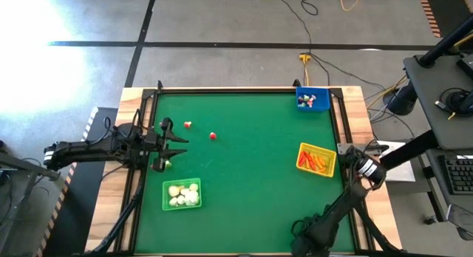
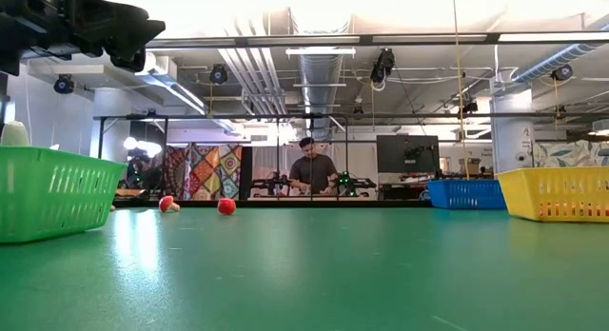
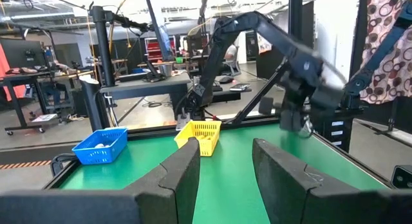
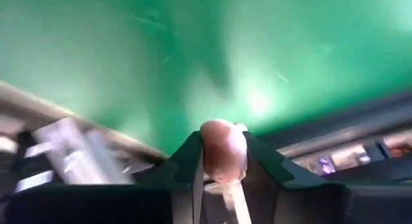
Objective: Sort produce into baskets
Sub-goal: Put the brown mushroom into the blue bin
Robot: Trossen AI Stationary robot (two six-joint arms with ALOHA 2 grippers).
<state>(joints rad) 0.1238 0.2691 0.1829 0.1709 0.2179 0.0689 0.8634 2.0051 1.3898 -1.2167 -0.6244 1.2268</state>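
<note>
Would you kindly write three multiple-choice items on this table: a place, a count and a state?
1. Which basket sits nearest the left gripper? A blue B the green basket C yellow
2. How many red pieces lie loose on the mat? A two B four C none
3. The right gripper is: A wide open B closed on a pale piece C gripping a basket
Key: B, it lies beside that arm; A, both show on the mat; B, the piece sits between its fingers.
</note>
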